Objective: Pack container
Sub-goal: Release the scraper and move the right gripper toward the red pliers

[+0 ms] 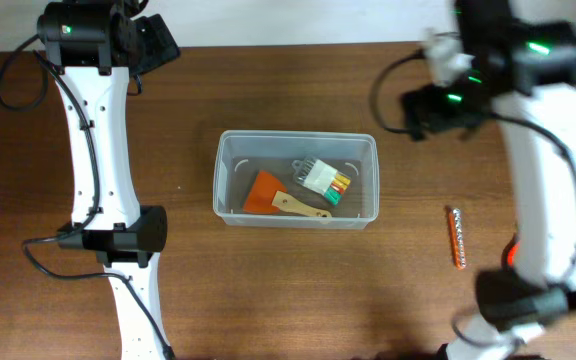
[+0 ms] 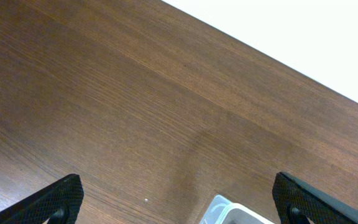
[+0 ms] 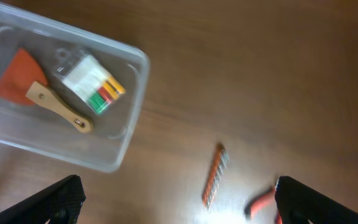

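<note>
The container [image 1: 296, 136], a clear plastic tub, stands mid-table. Inside lie an orange scraper with a wooden handle [image 1: 265, 192] and a white pack with coloured tips [image 1: 325, 178]. The right wrist view shows the container [image 3: 134, 106] at upper left with the scraper [image 3: 23, 84] and the pack [image 3: 92, 84] in it. My right gripper [image 3: 179, 186] is open and empty, high over bare table right of the tub. My left gripper [image 2: 178, 186] is open and empty near the table's far left, with one corner of the container [image 2: 219, 208] between its fingers' line.
An orange strip of small bits [image 1: 456, 237] lies on the table right of the tub, also in the right wrist view [image 3: 214, 176]. A red-handled object [image 3: 260, 202] shows beside it, partly behind my right finger. The white wall lies past the table's far edge.
</note>
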{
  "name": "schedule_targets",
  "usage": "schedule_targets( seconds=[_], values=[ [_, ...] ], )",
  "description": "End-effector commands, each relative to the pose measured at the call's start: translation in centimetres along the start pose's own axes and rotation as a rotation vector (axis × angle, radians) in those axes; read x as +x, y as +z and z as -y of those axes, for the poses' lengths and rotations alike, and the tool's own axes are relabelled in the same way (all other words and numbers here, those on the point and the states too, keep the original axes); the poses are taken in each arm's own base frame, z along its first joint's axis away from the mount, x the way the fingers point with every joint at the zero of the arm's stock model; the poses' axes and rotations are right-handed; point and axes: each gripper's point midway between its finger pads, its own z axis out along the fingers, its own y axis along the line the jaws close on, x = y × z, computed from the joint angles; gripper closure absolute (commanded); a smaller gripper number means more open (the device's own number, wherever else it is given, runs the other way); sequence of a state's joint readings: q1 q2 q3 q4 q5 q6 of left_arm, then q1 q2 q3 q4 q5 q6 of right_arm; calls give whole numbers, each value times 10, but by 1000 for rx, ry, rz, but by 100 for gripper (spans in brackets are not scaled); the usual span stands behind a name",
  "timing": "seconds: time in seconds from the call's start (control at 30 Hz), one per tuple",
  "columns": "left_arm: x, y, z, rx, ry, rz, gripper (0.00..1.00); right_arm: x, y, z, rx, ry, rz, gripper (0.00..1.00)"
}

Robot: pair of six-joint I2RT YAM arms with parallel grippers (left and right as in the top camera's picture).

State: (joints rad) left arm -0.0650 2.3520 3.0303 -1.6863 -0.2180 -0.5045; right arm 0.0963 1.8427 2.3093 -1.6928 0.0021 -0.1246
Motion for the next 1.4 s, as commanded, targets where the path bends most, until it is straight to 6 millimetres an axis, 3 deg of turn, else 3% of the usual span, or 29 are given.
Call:
schedule_targets(
  seconds=[0.0, 0.07, 0.27, 0.53, 0.73, 0.87, 1.0, 1.2, 1.37],
  values=[
    [-5, -14, -3, 9, 1, 33, 1, 39, -20, 23, 38, 161, -11, 1],
    [-5, -14, -3, 9, 1, 33, 1, 76, -18, 40, 58, 277, -70, 1],
    [-5, -14, -3, 9, 1, 33, 1, 146, 1, 64, 83, 527, -218, 1],
    [-5, -14, -3, 9, 1, 33, 1, 191, 37, 98, 115, 799, -321, 1],
    [-5, -14, -2, 9, 1, 33, 1, 225, 78, 136, 149, 964, -307, 1],
    [-5, -14, -3, 9, 1, 33, 1, 253, 103, 143, 137, 972, -344, 1],
    [-5, -14, -2, 9, 1, 33, 1, 268, 127, 143, 120, 890, -353, 1],
    [-5, -14, -2, 9, 1, 33, 1, 263, 144, 155, 146, 868, -292, 1],
    [-5, -14, -3, 9, 1, 33, 1, 260, 155, 161, 156, 949, -283, 1]
  ],
)
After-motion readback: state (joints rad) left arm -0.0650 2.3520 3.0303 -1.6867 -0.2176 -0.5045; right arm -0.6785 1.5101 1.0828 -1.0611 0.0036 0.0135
